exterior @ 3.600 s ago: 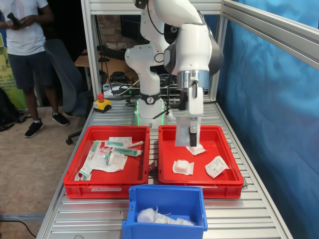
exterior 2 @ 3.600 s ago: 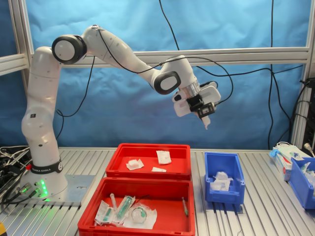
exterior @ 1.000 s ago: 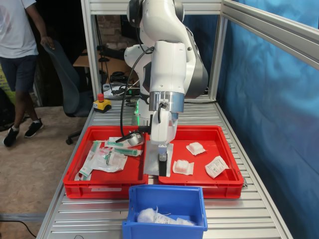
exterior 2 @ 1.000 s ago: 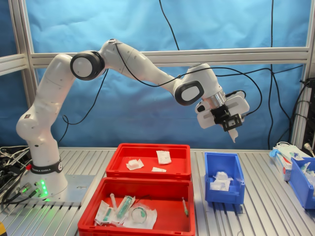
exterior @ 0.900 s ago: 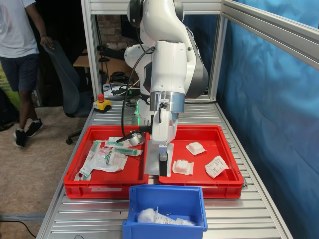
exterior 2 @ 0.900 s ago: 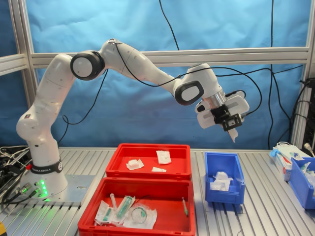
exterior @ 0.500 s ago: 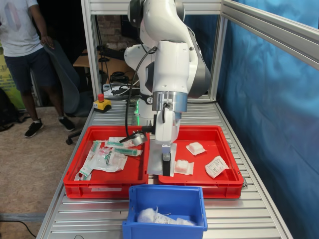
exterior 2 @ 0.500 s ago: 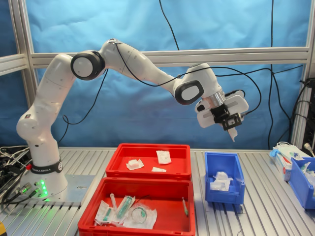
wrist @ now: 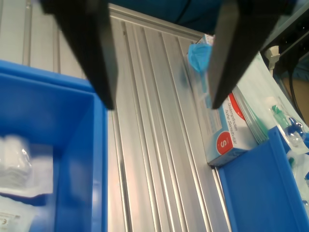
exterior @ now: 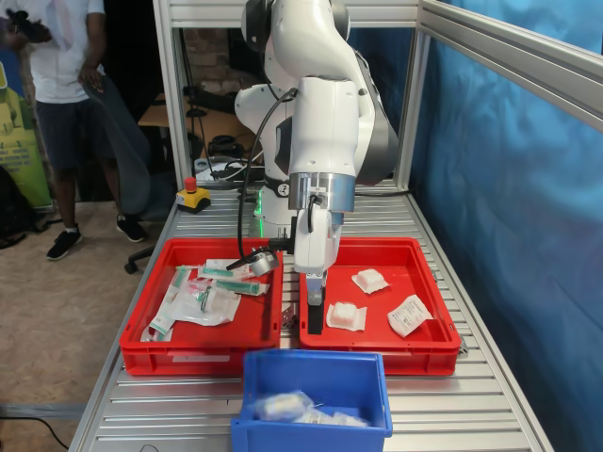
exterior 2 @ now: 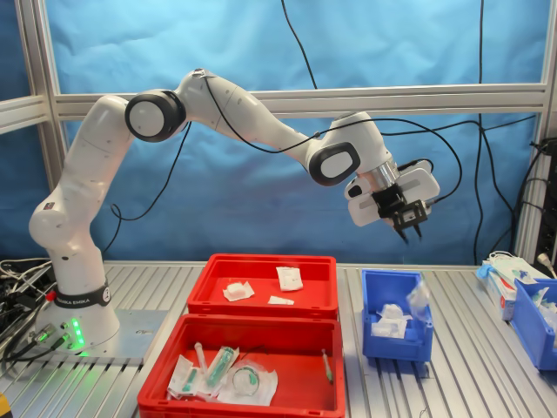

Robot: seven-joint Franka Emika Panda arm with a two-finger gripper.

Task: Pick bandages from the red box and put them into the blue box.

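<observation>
My gripper point(exterior 2: 409, 232) hangs open and empty above the blue box point(exterior 2: 396, 344), its jaws spread in the wrist view point(wrist: 161, 101). A bandage point(exterior 2: 419, 299) is at the blue box's rim in the second exterior view, free of the fingers. It shows as a blur inside the blue box point(exterior: 311, 435) beside other white packets point(exterior: 281, 405). The red box point(exterior: 377, 358) holds three bandages point(exterior: 346, 315), also visible in the second exterior view point(exterior 2: 237, 290). In the first exterior view the gripper point(exterior: 314, 315) stands in front of the red box's left part.
A twin red tray point(exterior: 203, 358) of long green-and-white packets sits beside the red box. Another blue bin point(exterior 2: 533, 326) and a glove box point(exterior 2: 503, 277) stand at the second exterior view's right. A person point(exterior: 58, 104) stands at the first exterior view's left. Metal frame posts point(exterior: 174, 113) surround the table.
The gripper has opened and let go of the white packet it held. The packet has dropped to the blue box. The arm has moved towards the blue box.
</observation>
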